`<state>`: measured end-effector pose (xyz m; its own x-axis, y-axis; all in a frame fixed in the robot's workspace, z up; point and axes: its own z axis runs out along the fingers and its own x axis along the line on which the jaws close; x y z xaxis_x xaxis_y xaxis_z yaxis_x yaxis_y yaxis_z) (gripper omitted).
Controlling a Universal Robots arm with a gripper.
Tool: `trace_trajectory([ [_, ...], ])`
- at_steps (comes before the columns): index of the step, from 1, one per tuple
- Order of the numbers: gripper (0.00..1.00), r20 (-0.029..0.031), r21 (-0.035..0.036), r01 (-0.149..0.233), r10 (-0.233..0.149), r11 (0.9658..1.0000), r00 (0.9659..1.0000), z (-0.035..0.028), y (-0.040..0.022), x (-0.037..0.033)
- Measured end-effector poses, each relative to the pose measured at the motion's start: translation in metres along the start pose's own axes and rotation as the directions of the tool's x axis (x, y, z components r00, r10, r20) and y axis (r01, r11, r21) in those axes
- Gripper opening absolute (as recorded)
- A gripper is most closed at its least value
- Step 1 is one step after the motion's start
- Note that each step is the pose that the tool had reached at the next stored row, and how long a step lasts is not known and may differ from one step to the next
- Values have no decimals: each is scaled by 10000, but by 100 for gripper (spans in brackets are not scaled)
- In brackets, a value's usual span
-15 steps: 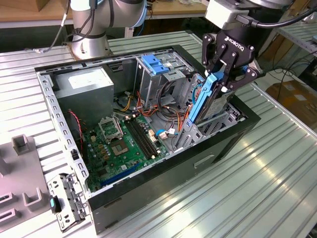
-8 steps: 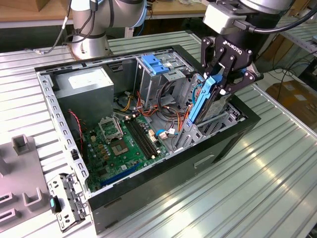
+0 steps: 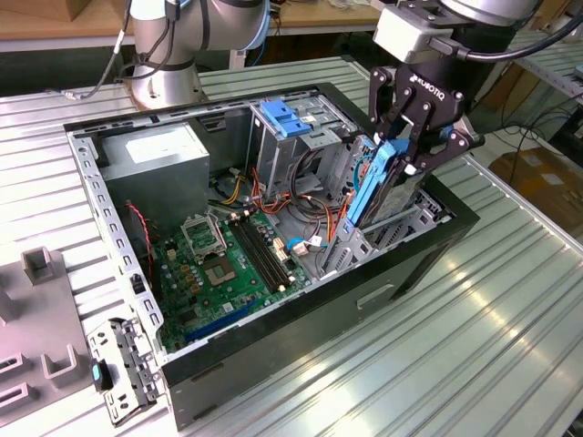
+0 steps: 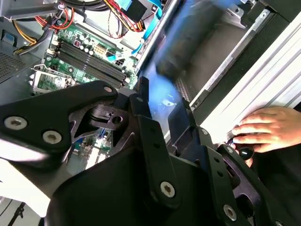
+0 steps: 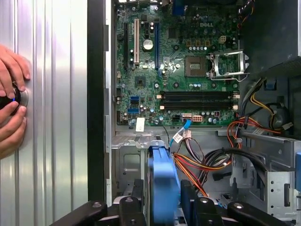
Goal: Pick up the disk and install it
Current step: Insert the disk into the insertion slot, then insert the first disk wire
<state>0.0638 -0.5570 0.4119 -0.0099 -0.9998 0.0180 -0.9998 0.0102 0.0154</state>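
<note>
Black angular claw (image 3: 402,160) releases the flat, blue-framed disk (image 3: 367,197).

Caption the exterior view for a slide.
End effector releases the blue-framed disk on edge, tilted, its lower end at the drive cage of the open computer case.

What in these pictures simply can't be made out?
The disk: label unseen, edge-on in the exterior view, blurred in the second wrist view.
Slot below it: hidden by the drive cage in the exterior view.
Dark object: covered by a person's hand, cut by the first wrist view's edge.
</note>
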Motion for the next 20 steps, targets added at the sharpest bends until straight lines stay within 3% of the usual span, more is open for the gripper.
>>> trace_trajectory([
  [6, 43, -3, -1, 0, 0, 10000, 10000, 146, -2, -2],
  [11, 12, -4, -1, 1, -1, 10000, 10000, 256, -4, -4],
  [12, 11, -4, -1, 0, 0, 10000, 10000, 278, -4, -4],
  [20, 11, -4, -1, 0, 0, 10000, 10000, 311, -5, -5],
])
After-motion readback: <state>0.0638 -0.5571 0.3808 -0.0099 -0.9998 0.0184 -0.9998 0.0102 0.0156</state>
